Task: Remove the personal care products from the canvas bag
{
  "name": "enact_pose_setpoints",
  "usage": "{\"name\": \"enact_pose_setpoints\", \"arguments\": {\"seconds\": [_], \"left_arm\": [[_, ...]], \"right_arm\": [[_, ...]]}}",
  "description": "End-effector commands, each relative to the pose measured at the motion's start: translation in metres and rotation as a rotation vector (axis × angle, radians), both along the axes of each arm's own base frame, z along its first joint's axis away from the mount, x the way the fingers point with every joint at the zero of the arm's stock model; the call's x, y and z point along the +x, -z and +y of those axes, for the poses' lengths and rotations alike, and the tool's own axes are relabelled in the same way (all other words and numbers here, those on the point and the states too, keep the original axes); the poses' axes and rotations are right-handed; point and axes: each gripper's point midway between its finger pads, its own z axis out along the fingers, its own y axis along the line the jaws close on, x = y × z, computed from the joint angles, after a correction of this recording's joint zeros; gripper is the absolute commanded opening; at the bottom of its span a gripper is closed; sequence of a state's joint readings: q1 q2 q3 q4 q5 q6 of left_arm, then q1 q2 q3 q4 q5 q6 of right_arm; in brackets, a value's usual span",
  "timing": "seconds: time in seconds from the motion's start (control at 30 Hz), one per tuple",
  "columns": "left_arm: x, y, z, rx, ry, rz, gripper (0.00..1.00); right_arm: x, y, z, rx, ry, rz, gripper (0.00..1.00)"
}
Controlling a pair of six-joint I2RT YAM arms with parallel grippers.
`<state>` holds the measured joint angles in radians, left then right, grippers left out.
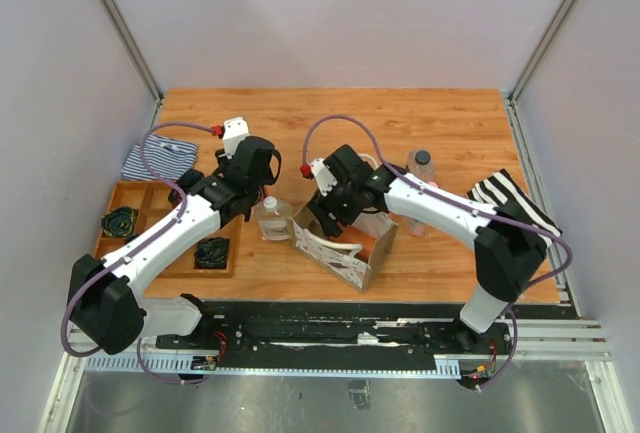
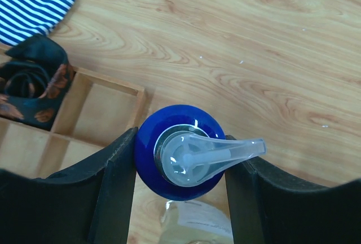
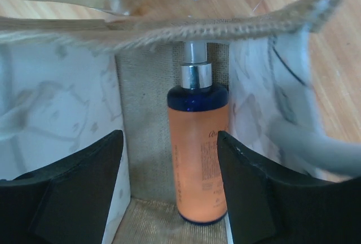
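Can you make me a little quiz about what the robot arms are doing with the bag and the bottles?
1. True or false: the amber-orange plastic bottle with the silver collar stands inside the off-white canvas bag, between the open fingers of the right gripper.
2. Pick one: what is the left gripper shut on? A) the blue bottle with the clear pump top B) a dark rolled-up cloth C) a striped cloth
3. Fill the gap: the dark rolled-up cloths lie in the brown wooden ___.

Key: 1 true. 2 A. 3 tray.
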<state>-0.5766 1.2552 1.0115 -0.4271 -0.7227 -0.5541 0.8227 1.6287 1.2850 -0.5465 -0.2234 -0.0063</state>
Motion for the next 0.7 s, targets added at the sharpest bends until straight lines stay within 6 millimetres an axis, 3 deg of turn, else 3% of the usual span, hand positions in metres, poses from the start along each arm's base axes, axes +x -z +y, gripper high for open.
{"name": "enact_pose_setpoints", "arguments": {"seconds": [0.0,0.3,0.47,0.67], "left_arm": [[0.025,-0.022,-0.014,-0.16,-0.016,-0.148,0.01],[0.028,0.026,-0.006,-0.099,-0.073,-0.042,0.02],[0.027,0.037,-0.007,-0.123,-0.067,-0.023,0.18],[0.025,0.039,-0.007,-0.133,-0.06,-0.031,0.34]], "right_arm": [[0.005,0.033,0.003,-0.085,-0.024,-0.006,0.69],[0.008,0.09,0.0,-0.196,-0.02,-0.025,0.75],[-0.005,0.11,-0.001,-0.229,-0.051,0.01,0.74],[-0.029,0.135,-0.007,-0.269,-0.101,0.104,0.54]]}}
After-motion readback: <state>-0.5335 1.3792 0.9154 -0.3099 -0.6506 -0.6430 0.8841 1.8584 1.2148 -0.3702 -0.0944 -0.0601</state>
